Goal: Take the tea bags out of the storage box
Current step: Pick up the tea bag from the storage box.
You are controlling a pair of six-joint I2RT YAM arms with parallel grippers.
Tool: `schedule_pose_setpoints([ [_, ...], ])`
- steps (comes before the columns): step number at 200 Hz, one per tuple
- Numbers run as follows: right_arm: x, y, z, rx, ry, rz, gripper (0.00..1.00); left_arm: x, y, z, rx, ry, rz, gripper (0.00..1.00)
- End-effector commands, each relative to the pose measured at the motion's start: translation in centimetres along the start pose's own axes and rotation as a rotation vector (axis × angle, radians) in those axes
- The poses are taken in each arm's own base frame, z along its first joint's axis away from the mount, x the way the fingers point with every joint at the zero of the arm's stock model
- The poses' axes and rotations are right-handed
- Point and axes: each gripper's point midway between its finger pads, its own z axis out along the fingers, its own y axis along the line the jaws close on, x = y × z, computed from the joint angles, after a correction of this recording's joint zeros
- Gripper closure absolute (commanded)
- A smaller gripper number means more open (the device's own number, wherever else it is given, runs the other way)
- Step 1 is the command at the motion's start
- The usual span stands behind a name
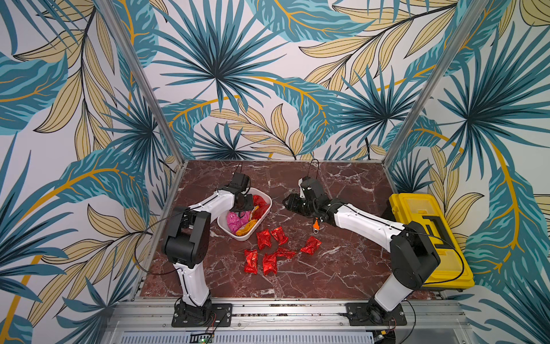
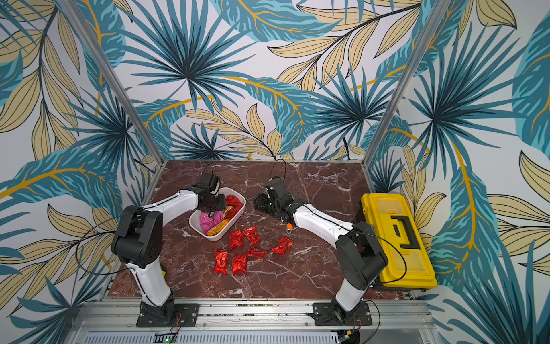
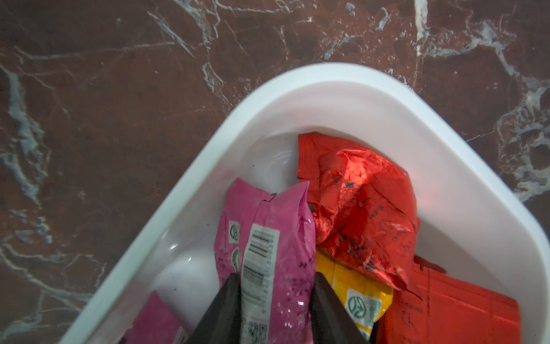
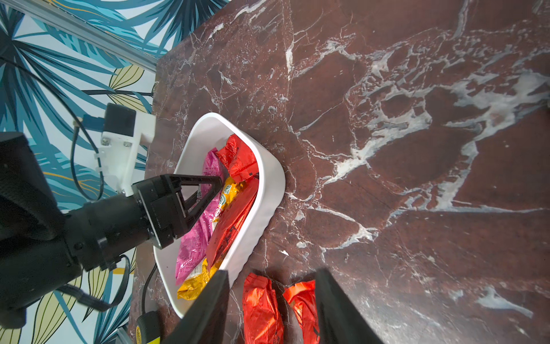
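1. Where the left arm reaches over the storage box (image 1: pixel 246 236), its wrist hides the tub's far left part in both top views. The left gripper (image 3: pixel 276 277) is down inside, its jaws closing on a pink tea bag (image 3: pixel 268 220) from both sides.
2. Other tea bags (image 3: pixel 357 202), red, orange-yellow and a second pink one, crowd against that packet in the tub.
3. The right gripper (image 4: pixel 272 272) hangs to the right of the box, jaws spread and holding nothing.
4. Six loose red tea bags (image 1: pixel 264 239) lie on the table, near and right of the box.
5. A small orange-and-metal object (image 1: pixel 316 225) pokes out from under the right forearm, the rest of it hidden.
6. A yellow toolbox (image 1: pixel 428 238) with a black handle sits at the table's right edge, partly behind the right elbow, well apart from the box.
7. The table (image 1: pixel 342 268) is dark red marble with white veins. The walls carry palm-leaf wallpaper (image 1: pixel 223 74), and aluminium posts (image 1: pixel 143 80) rise at the far corners.
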Motion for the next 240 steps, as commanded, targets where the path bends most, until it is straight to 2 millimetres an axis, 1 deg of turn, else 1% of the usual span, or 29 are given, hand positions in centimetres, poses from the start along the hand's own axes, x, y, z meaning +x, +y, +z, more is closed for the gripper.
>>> schedule_pose_setpoints([
  [1,-0.1,0.3,-1.2,-0.021,-0.021,0.002,0.48,-1.6,0.3,-0.8,-0.019,-0.030,0.016,0.66],
  [23,-0.1,0.2,-1.8,-0.022,-0.024,-0.004,0.48,-1.7,0.3,-1.6,-0.019,-0.041,0.021,0.75],
  [49,0.1,0.2,-2.3,-0.023,-0.025,-0.007,0.48,-2.2,0.2,-3.1,-0.009,-0.069,0.025,0.76],
  [68,0.1,0.1,-2.8,-0.026,-0.029,-0.007,0.48,-2.3,0.1,-4.2,0.000,-0.082,0.038,0.80],
  [81,0.1,0.3,-3.1,-0.034,-0.033,-0.009,0.48,-2.5,-0.1,-5.4,0.009,-0.102,0.041,0.81],
  [103,-0.1,0.4,-3.7,-0.039,-0.045,-0.011,0.48,-2.9,-0.9,-7.7,0.067,-0.151,0.037,0.81],
  [130,-0.1,0.6,-4.3,-0.057,-0.056,-0.016,0.47,-3.2,-2.9,-11.0,0.200,-0.205,0.032,0.81],
  [143,0.0,0.9,-4.4,-0.081,-0.056,-0.019,0.47,-3.1,-4.1,-12.5,0.282,-0.225,0.023,0.81],
  [164,0.3,2.2,-4.8,-0.167,-0.050,-0.027,0.43,-2.9,-6.9,-15.4,0.479,-0.264,0.005,0.81],
  [175,0.4,3.0,-5.0,-0.213,-0.045,-0.033,0.41,-2.4,-8.5,-16.7,0.605,-0.268,-0.011,0.81],
  [179,0.4,3.3,-5.0,-0.226,-0.041,-0.034,0.41,-2.8,-9.1,-17.4,0.653,-0.293,-0.014,0.81],
  [188,0.3,4.2,-5.2,-0.266,-0.037,-0.040,0.40,-2.6,-10.2,-18.5,0.742,-0.303,-0.029,0.81],
  [214,0.0,7.4,-6.2,-0.412,-0.023,-0.059,0.35,-2.1,-12.1,-21.3,0.942,-0.327,-0.053,0.81],
  [240,0.0,9.9,-6.9,-0.538,0.004,-0.077,0.31,-1.6,-13.3,-23.7,1.094,-0.338,-0.046,0.81],
])
